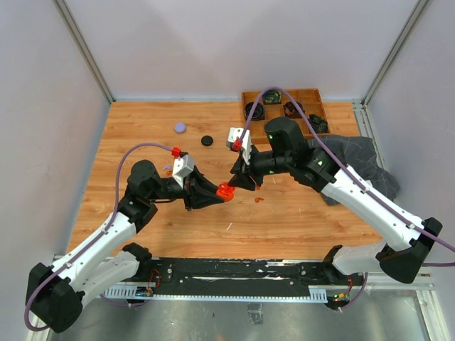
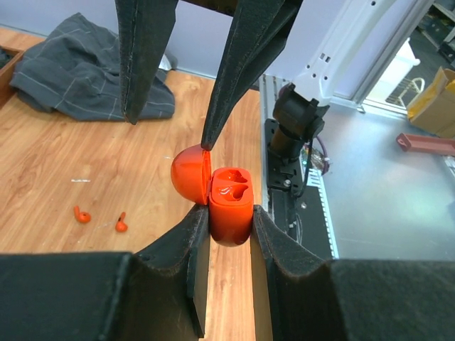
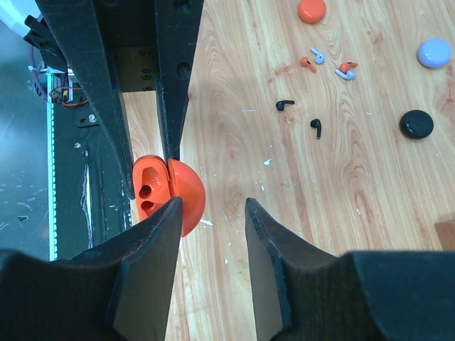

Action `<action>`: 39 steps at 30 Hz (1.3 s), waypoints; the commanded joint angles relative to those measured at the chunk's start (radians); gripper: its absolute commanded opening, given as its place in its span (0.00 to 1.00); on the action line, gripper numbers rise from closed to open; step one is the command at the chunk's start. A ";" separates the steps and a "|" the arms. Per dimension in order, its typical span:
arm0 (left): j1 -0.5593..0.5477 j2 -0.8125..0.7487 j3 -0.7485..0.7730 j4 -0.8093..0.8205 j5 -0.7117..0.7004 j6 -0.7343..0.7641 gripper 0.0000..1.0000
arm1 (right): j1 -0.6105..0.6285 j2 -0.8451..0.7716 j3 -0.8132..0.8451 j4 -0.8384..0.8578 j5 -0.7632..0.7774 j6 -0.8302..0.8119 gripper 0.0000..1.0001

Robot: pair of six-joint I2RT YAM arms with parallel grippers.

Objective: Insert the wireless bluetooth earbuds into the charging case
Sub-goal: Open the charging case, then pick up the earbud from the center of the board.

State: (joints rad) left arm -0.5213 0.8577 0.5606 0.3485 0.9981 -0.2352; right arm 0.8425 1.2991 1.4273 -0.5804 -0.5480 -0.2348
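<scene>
I hold the orange case (image 2: pixel 231 202) clamped in left jaws above the surface (image 2: pixel 43 177), sockets facing up, long axis along these jaws, lid (image 2: pixel 188 174) hinged sideways, right jaws apart at the lid, black earbuds (image 3: pixel 284 104) on the surface visible from right wrist only.

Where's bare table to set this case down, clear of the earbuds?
Bare: the far-left corner, left of the lilac case; the near strip between the orange earbuds and the table edge. Crowded: the centre, around the held orange case, and the wooden tray.
</scene>
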 commanded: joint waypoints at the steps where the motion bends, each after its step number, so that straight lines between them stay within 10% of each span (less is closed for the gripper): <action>1: -0.009 -0.032 0.008 -0.069 -0.062 0.082 0.00 | 0.005 -0.026 0.001 0.024 0.041 0.025 0.43; 7: -0.009 -0.024 0.068 -0.307 -0.225 0.306 0.00 | -0.005 -0.050 -0.055 0.012 0.181 0.065 0.50; 39: -0.006 -0.263 -0.083 -0.182 -0.684 0.370 0.00 | -0.175 0.394 -0.289 0.034 0.368 0.120 0.59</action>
State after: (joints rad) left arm -0.5251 0.6239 0.4976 0.1322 0.3622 0.1276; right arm 0.6910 1.6516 1.1286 -0.5636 -0.1726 -0.1272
